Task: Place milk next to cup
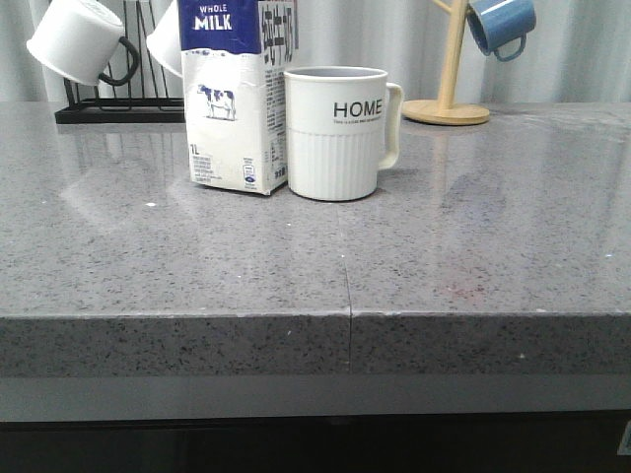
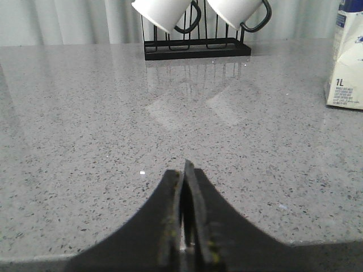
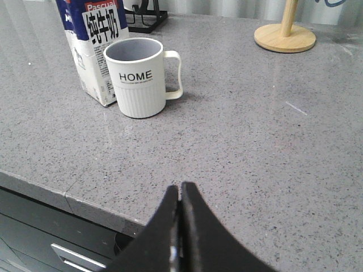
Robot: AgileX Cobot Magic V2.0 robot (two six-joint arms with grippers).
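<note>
The milk carton [image 1: 237,99] stands upright on the grey counter, white with a dark blue top band and a cow picture. The off-white ribbed "HOME" cup [image 1: 338,133] stands right beside it on its right, touching or nearly touching, handle to the right. Both show in the right wrist view, the milk [image 3: 93,51] behind and left of the cup [image 3: 139,76]. The carton's edge shows in the left wrist view [image 2: 347,62]. My left gripper [image 2: 184,170] is shut and empty, low over bare counter. My right gripper [image 3: 180,190] is shut and empty near the counter's front edge. Neither arm shows in the front view.
A black rack [image 1: 118,108] with two plain white mugs [image 1: 79,39] stands at the back left. A wooden mug tree [image 1: 449,99] with a blue mug [image 1: 501,25] stands at the back right. A seam [image 1: 350,286] runs through the counter. Drawers [image 3: 62,243] lie below the front edge.
</note>
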